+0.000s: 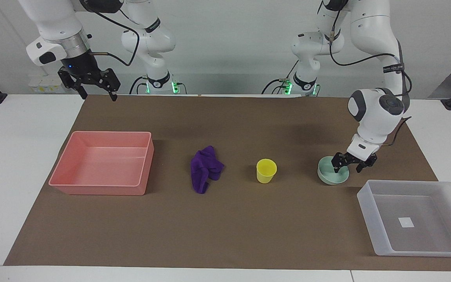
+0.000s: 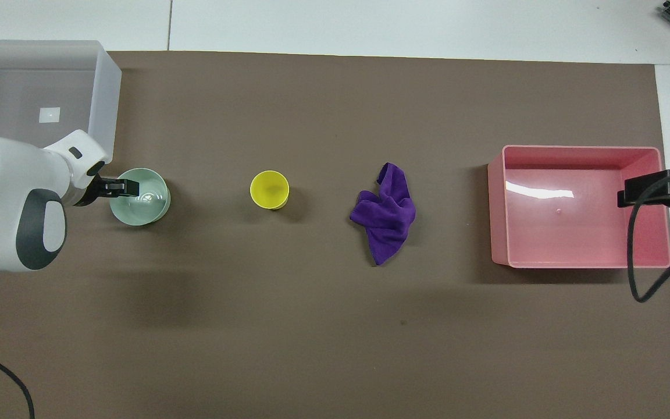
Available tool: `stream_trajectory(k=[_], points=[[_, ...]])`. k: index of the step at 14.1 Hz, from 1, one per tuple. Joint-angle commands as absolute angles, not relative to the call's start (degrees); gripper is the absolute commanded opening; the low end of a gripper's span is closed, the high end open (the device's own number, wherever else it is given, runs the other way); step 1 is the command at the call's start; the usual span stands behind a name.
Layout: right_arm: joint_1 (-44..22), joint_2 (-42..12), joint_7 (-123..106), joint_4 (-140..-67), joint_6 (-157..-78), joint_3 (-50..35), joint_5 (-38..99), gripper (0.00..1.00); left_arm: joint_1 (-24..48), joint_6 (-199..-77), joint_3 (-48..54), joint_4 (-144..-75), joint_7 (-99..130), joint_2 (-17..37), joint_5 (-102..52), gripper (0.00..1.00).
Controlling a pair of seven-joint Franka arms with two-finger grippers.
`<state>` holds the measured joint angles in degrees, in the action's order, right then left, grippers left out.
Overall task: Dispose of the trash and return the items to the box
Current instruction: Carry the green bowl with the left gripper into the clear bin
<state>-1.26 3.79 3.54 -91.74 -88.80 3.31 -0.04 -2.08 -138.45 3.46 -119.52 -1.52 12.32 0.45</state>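
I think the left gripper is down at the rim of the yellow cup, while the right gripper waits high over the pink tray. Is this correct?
Not quite: the left gripper is down at the rim of the mint-green bowl, as the facing view shows. The yellow cup stands alone, untouched. The right gripper does wait high over the pink tray.

Glossy pink plastic tray (image 1: 104, 163), soft purple cloth rag (image 1: 205, 168), matt brown mat (image 1: 225, 219)

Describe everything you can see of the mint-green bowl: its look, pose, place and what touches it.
The mint-green bowl is shallow, round, smooth like plastic, empty and upright on the brown mat, beside the yellow cup toward the left arm's end, near the translucent tray. The left gripper straddles its rim, open, one finger inside, one outside.
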Motion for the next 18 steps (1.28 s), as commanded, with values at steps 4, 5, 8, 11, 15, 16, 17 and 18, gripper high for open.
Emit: stream_trajectory(k=[4,5,8,11,15,16,17,18], points=[[-0.62,5.71,2.37,-94.04,-88.24,2.99,0.18,1.0,-2.64,-140.71,3.87,-120.85,-1.41,11.61,-0.97,0.0],[-0.7,5.71,2.37,-94.04,-88.24,2.99,0.18,1.0,-2.55,-140.02,3.95,-120.41,-1.32,10.73,-0.97,0.0],[-0.79,5.71,2.37,-94.04,-88.33,2.99,0.18,1.0,-2.64,-133.18,3.87,-115.25,-1.76,8.0,-0.97,0.0],[-0.88,5.71,2.46,-94.04,-88.33,2.99,0.18,1.0,-3.07,-125.78,3.52,-104.97,-1.93,9.92,-0.97,0.0],[-1.32,5.71,2.63,-93.96,-88.59,2.99,0.18,1.0,-6.85,-127.36,3.6,-97.24,-2.11,14.75,-0.88,0.0],[-1.32,5.63,3.77,-93.96,-89.38,2.9,0.18,1.0,-7.73,-127.01,3.6,-93.9,-2.11,16.94,-0.88,0.0],[-1.41,5.45,4.82,-93.96,-90.43,2.81,0.18,1.0,-8.6,-126.39,3.6,-91.34,-2.11,19.22,-0.79,0.0],[-1.49,5.19,4.92,-93.87,-91.83,2.73,0.18,1.0,-9.83,-126.3,3.69,-88.45,-2.11,22.03,-0.88,0.0]])
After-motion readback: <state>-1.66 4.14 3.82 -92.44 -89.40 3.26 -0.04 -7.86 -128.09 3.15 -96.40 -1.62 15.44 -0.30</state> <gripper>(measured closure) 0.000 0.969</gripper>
